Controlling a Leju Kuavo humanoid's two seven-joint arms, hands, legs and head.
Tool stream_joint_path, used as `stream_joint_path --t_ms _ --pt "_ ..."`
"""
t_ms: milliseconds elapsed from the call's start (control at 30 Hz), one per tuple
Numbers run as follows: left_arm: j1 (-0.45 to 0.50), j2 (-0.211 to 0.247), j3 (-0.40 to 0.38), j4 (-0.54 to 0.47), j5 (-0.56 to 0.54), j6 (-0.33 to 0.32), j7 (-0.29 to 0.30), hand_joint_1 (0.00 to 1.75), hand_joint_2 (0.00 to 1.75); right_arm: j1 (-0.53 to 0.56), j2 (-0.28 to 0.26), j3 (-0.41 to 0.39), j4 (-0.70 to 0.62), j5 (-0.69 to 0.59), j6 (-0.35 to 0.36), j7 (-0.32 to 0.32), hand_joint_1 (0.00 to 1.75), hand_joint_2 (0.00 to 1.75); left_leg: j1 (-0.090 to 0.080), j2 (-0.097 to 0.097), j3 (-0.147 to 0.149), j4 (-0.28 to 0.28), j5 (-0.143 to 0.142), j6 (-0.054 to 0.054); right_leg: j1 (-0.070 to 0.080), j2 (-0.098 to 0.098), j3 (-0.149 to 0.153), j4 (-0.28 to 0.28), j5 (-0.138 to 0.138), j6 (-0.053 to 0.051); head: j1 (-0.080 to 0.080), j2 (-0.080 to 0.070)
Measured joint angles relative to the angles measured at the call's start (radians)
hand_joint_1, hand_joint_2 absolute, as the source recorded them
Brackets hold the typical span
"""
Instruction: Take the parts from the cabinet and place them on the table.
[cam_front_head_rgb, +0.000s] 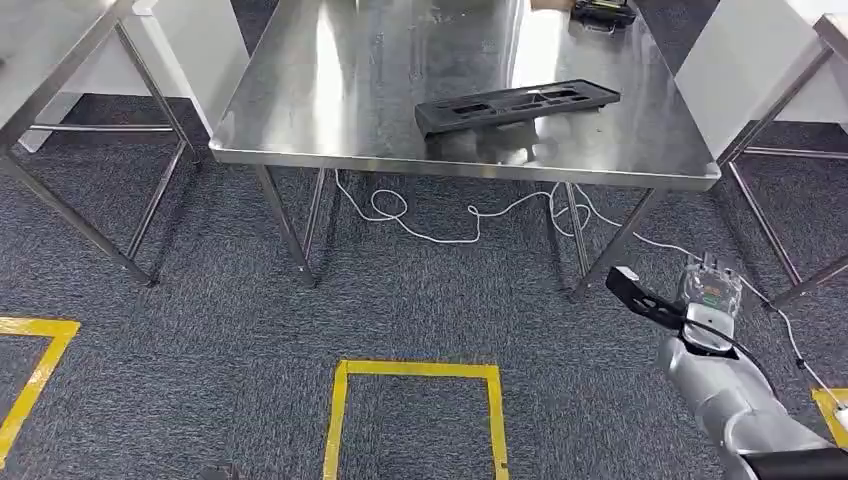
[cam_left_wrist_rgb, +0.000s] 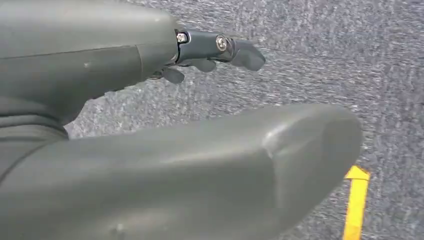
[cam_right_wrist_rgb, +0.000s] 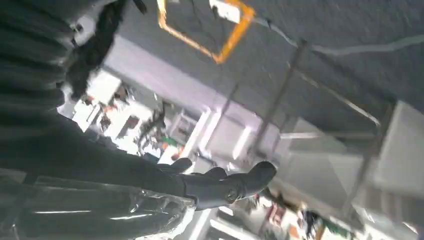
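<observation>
Steel table (cam_front_head_rgb: 300, 110) bears the black part (cam_front_head_rgb: 517, 105), well apart from the spread, empty right hand (cam_front_head_rgb: 700, 295).

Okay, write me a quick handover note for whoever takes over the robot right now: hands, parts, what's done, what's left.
Left hand: empty, fingers extended, hanging over the grey carpet.
Right hand: low beside the table, nothing visibly held; fingers spread in the right wrist view.
Long black plastic tray-like part: lying flat on the stainless steel table, near its front edge.
Done: one part is on the table.
Left: the cabinet is out of sight, so remaining parts cannot be judged.
</observation>
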Motion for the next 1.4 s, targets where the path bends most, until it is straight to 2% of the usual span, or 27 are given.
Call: stream_joint_path --t_ms 33,67,100,167,200,233,300,333,367,400,467,500,533,567,667,700,767,833,900,967,1000,1033,1067,1167,1200,1300,1400 --pt "0.0 -0.002 0.0 0.0 0.0 0.0 0.0 0.0 0.0 0.004 -0.002 -0.007 0.0 -0.002 -0.003 -0.002 0.0 0.0 -0.006 0.001 -0.011 0.0 0.009 -0.008 0.015 -0.001 0.043 -0.079 -0.028 -0.015 0.0 0.0" --pt "0.0 -0.002 0.0 0.0 -0.001 0.0 0.0 0.0 0.0 0.016 -0.005 -0.014 0.0 -0.003 -0.009 -0.005 0.0 0.0 -0.006 0.004 -0.006 -0.011 0.023 -0.014 0.019 0.0 0.029 -0.06 -0.007 -0.017 -0.007 0.0" --pt "0.0 -0.002 0.0 0.0 -0.001 0.0 0.0 0.0 0.0 0.02 -0.005 -0.016 0.0 -0.003 -0.009 -0.005 0.0 1.75 -0.005 0.005 -0.006 -0.01 0.031 -0.015 0.019 0.002 0.016 -0.068 -0.006 -0.02 -0.006 0.0" --pt "0.003 -0.002 0.0 0.0 -0.001 0.0 0.001 0.0 0.0 0.034 -0.006 -0.026 0.004 -0.01 -0.007 -0.005 0.0 1.75 -0.008 0.003 -0.014 -0.021 0.053 -0.024 0.01 0.001 0.001 -0.068 0.014 -0.036 -0.002 0.0" --pt "0.003 -0.001 0.0 0.0 -0.002 0.001 0.001 0.0 0.0 0.038 -0.006 -0.031 0.005 -0.026 -0.003 -0.006 0.0 1.75 0.001 0.003 -0.026 -0.001 0.018 -0.031 -0.013 -0.002 -0.002 -0.069 0.028 -0.043 -0.004 0.0" --pt "0.003 0.0 0.0 0.0 -0.007 0.001 0.002 0.0 0.0 0.046 -0.003 -0.031 0.006 -0.056 0.007 -0.006 0.0 1.75 0.005 0.006 -0.043 0.045 -0.063 -0.04 -0.01 -0.003 -0.014 -0.069 0.043 -0.063 -0.006 0.0" --pt "0.001 0.001 0.0 0.0 -0.021 -0.004 0.003 0.0 0.0 0.079 -0.005 -0.045 0.006 -0.126 0.072 -0.006 0.0 1.75 0.012 0.005 -0.073 0.196 -0.196 -0.056 -0.01 -0.009 -0.039 -0.068 0.07 -0.068 -0.006 0.0" --pt "0.001 0.003 0.0 0.0 -0.024 -0.009 0.006 0.0 0.0 0.112 -0.004 -0.056 0.007 -0.151 0.068 -0.015 0.0 1.75 0.018 0.006 -0.081 0.272 -0.226 -0.065 -0.01 -0.014 -0.054 -0.067 0.083 -0.065 -0.008 0.0" --pt "0.001 0.003 0.0 0.0 -0.027 -0.01 0.007 0.0 0.0 0.149 -0.003 -0.066 0.008 -0.153 0.042 -0.03 0.0 1.75 0.024 0.006 -0.076 0.319 -0.22 -0.072 -0.01 -0.019 -0.069 -0.066 0.094 -0.061 -0.008 0.0" --pt "0.001 0.004 0.0 0.0 -0.029 -0.01 0.007 0.0 0.0 0.184 0.002 -0.071 0.009 -0.15 0.01 -0.041 0.0 0.0 0.032 0.007 -0.057 0.33 -0.19 -0.078 -0.011 -0.022 -0.084 -0.065 0.105 -0.056 -0.008 0.0" --pt "0.0 0.006 0.0 -0.001 -0.03 -0.011 0.003 0.0 0.0 0.251 0.015 -0.087 0.011 -0.174 -0.054 -0.076 0.0 0.0 0.045 0.007 0.041 0.246 -0.124 -0.09 -0.02 -0.022 -0.121 -0.056 0.127 -0.04 -0.008 0.0" --pt "-0.003 0.007 0.0 -0.001 -0.032 -0.011 0.002 0.0 0.0 0.277 0.02 -0.1 0.011 -0.194 -0.071 -0.096 0.0 0.0 0.05 0.005 0.111 0.165 -0.134 -0.093 -0.022 -0.02 -0.136 -0.049 0.136 -0.032 -0.009 0.0" --pt "-0.008 0.006 0.0 -0.002 -0.033 -0.011 0.002 0.0 0.0 0.306 0.025 -0.123 0.011 -0.233 -0.088 -0.132 0.0 1.75 0.047 -0.002 0.179 0.064 -0.198 -0.098 -0.018 -0.02 -0.148 -0.041 0.143 -0.021 -0.011 0.0" --pt "-0.009 0.008 0.0 -0.003 -0.035 -0.012 0.0 0.0 0.0 0.331 0.034 -0.15 0.011 -0.269 -0.1 -0.168 0.0 1.75 0.04 -0.01 0.198 0.015 -0.219 -0.081 -0.018 -0.021 -0.15 -0.038 0.149 -0.013 -0.005 0.0" --pt "-0.008 0.01 0.001 -0.003 -0.037 -0.011 -0.008 0.0 0.0 0.416 0.074 -0.24 0.013 -0.39 -0.137 -0.301 0.0 1.75 0.022 -0.005 0.184 0.019 -0.198 -0.049 -0.01 -0.021 -0.145 -0.062 0.185 0.017 -0.002 0.0" --pt "-0.006 0.01 0.002 -0.002 -0.037 -0.012 -0.013 0.0 0.0 0.457 0.098 -0.281 0.016 -0.442 -0.147 -0.35 0.0 1.75 0.029 0.0 0.169 0.003 -0.173 -0.023 -0.016 -0.02 -0.153 -0.061 0.18 0.021 -0.003 0.0" --pt "-0.008 0.011 0.004 -0.003 -0.04 -0.012 -0.018 0.0 0.0 0.526 0.137 -0.357 0.019 -0.49 -0.165 -0.416 0.0 1.75 0.024 0.001 0.135 0.0 -0.143 -0.002 -0.018 -0.014 -0.193 0.034 0.052 -0.01 0.004 0.0" --pt "-0.006 0.011 0.005 -0.003 -0.04 -0.013 -0.019 0.0 0.0 0.559 0.159 -0.406 0.023 -0.499 -0.172 -0.429 0.0 1.75 0.018 0.003 0.097 0.001 -0.113 0.001 -0.018 -0.011 -0.227 0.186 -0.049 -0.017 0.004 0.0" --pt "-0.007 0.011 0.005 -0.003 -0.045 -0.014 -0.02 0.0 0.0 0.574 0.175 -0.445 0.027 -0.506 -0.149 -0.418 0.0 1.75 0.012 0.01 0.057 0.003 -0.077 -0.002 -0.013 -0.003 -0.215 0.285 -0.038 0.008 0.006 0.0" --pt "-0.007 0.012 0.005 -0.003 -0.054 -0.016 -0.019 0.0 0.0 0.596 0.19 -0.465 0.028 -0.492 -0.148 -0.412 0.0 1.75 0.011 0.013 0.016 0.004 -0.046 -0.006 -0.01 -0.003 -0.133 0.237 0.024 0.028 0.006 0.0" --pt "-0.007 0.013 0.005 -0.003 -0.058 -0.017 -0.018 0.0 0.0 0.607 0.198 -0.471 0.029 -0.492 -0.145 -0.403 0.0 1.75 0.011 0.012 0.0 0.004 -0.031 -0.01 -0.009 -0.003 -0.058 0.16 0.027 0.023 0.006 0.0" --pt "-0.009 0.014 0.005 -0.004 -0.064 -0.017 -0.017 0.0 0.0 0.616 0.207 -0.476 0.031 -0.492 -0.145 -0.391 0.0 1.75 0.01 0.013 -0.007 0.007 -0.018 -0.015 -0.008 -0.003 0.028 0.059 -0.011 0.007 0.005 0.0" --pt "-0.009 0.015 0.006 -0.006 -0.068 -0.017 -0.015 0.0 0.0 0.623 0.219 -0.484 0.032 -0.492 -0.146 -0.374 0.0 1.75 0.006 0.014 -0.014 0.007 -0.005 -0.024 0.01 -0.004 0.111 -0.075 -0.062 -0.01 0.009 0.0" --pt "-0.011 0.026 0.005 -0.007 -0.077 -0.017 -0.01 0.0 0.0 0.651 0.256 -0.508 0.041 -0.503 -0.142 -0.334 0.0 1.75 0.007 0.02 -0.019 -0.004 0.035 -0.033 0.011 0.001 0.087 -0.077 -0.056 -0.028 0.002 0.0" --pt "-0.009 0.027 0.005 -0.007 -0.079 -0.017 -0.01 0.0 0.0 0.664 0.265 -0.515 0.044 -0.51 -0.139 -0.328 0.0 1.75 0.014 0.019 -0.023 -0.001 0.033 -0.039 -0.009 -0.003 0.077 -0.077 -0.046 -0.039 -0.002 0.0" --pt "-0.003 0.032 0.005 -0.007 -0.082 -0.015 -0.007 0.0 0.0 0.68 0.291 -0.537 0.051 -0.527 -0.122 -0.319 0.0 1.75 0.021 0.017 -0.051 0.111 -0.155 -0.056 -0.005 -0.01 0.049 -0.074 -0.015 -0.066 -0.005 0.0" --pt "-0.003 0.032 0.005 -0.007 -0.082 -0.015 -0.007 0.0 0.0 0.68 0.291 -0.537 0.051 -0.527 -0.122 -0.319 0.0 1.75 0.021 0.017 -0.051 0.111 -0.155 -0.056 -0.005 -0.01 0.049 -0.074 -0.015 -0.066 -0.005 0.0"
